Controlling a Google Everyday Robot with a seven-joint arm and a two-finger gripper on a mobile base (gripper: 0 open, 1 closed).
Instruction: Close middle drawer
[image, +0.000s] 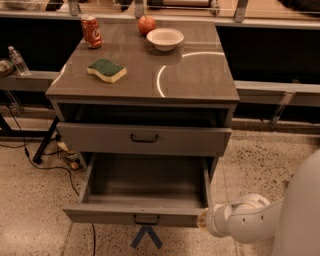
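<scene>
The middle drawer (100, 214) is pulled far out of the grey cabinet (150, 80). Its deep grey box is empty, and a small dark bar handle (146, 218) sits at the centre of its front. Above it, the top drawer (144, 138) stands slightly out. The lowest drawer is hidden under the open one. My gripper (203, 220) is at the right end of the middle drawer's front, at about the height of the front panel. My white arm (245, 220) reaches in from the lower right.
On the cabinet top are a red soda can (91, 31), an apple (146, 24), a white bowl (165, 38) and a green-and-yellow sponge (106, 70). A water bottle (18, 61) stands on a shelf at left. Cables (50, 160) lie on the floor at left. A blue mark (146, 237) is below the drawer.
</scene>
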